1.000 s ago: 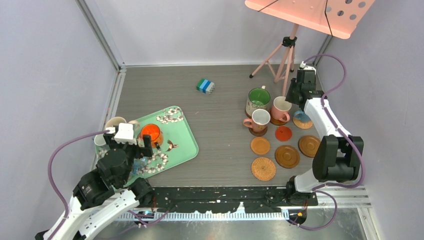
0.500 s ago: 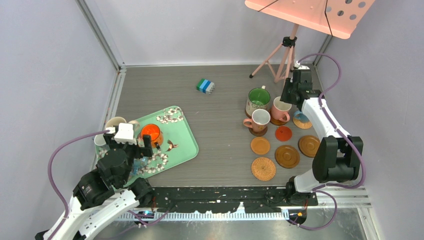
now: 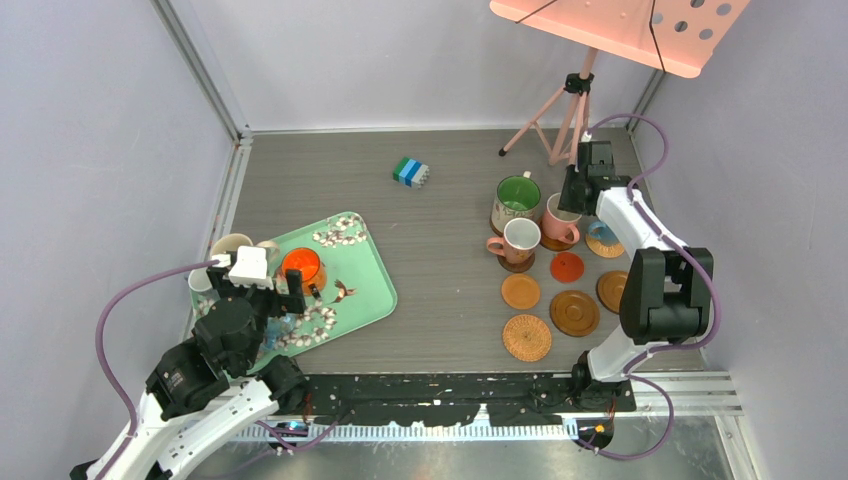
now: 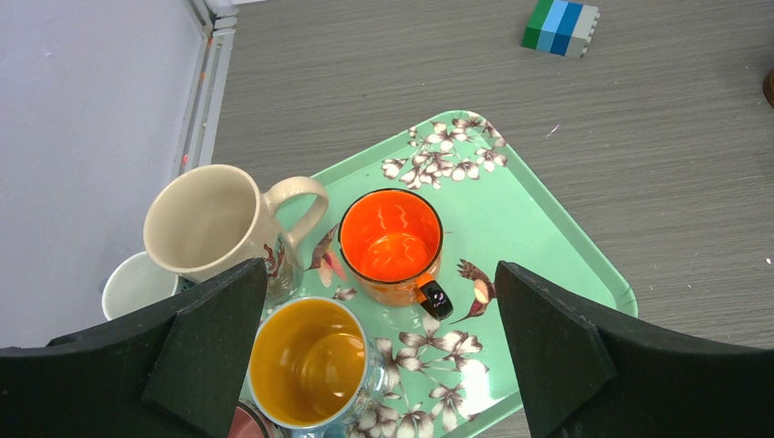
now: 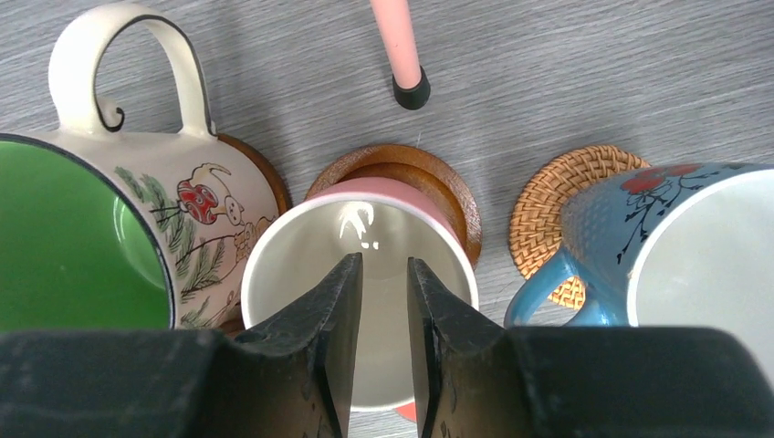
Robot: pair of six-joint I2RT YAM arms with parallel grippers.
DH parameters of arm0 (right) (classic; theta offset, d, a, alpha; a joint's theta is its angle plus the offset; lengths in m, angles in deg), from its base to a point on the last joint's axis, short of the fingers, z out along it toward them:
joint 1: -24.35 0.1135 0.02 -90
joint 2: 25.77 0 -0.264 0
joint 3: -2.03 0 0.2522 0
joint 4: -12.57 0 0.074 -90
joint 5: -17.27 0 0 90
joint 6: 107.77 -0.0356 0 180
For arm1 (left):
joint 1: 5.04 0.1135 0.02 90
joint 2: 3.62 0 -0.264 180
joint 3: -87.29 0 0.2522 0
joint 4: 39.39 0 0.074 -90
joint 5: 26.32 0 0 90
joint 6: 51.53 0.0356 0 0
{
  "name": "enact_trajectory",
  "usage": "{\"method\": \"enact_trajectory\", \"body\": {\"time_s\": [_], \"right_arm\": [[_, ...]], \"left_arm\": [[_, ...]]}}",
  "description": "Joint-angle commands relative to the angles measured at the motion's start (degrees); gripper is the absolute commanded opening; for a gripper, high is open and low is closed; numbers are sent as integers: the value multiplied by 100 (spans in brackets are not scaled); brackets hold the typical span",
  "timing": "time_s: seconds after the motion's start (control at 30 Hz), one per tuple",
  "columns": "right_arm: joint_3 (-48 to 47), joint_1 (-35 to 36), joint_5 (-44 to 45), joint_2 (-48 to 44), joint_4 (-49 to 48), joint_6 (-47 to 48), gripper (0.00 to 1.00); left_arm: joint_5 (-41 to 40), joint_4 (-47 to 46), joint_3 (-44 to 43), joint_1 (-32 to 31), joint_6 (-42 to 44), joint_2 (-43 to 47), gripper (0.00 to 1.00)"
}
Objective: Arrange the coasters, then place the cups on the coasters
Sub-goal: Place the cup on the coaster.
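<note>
No readable writing anywhere; right end effector (image 5: pixel 383 274) nearly clenched above pink cup (image 5: pixel 360 292), left (image 4: pixel 379 310) released

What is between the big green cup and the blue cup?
The pink cup on a brown wooden coaster sits between the green cup and blue cup, in the right wrist view.

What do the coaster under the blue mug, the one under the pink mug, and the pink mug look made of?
Coaster under the blue mug: woven wicker or rattan, visible braided strands, matte. Coaster under the pink mug: apparently dark wood, smooth brown raised rim. Pink mug: likely glazed ceramic, glossy highlights inside.
</note>
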Motion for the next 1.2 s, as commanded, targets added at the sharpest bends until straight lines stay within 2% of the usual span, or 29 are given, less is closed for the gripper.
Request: {"method": "enact_trajectory", "body": {"time_s": [0.0,1.17], "right_arm": [[-305,-1,230,52,66,-17,31],[-496,-1,589,-83,493,-33,31]], "left_arm": [[-99,-164,-41,29,49,-3,99],[-123,-165,-41,29,49,31,99]]}}
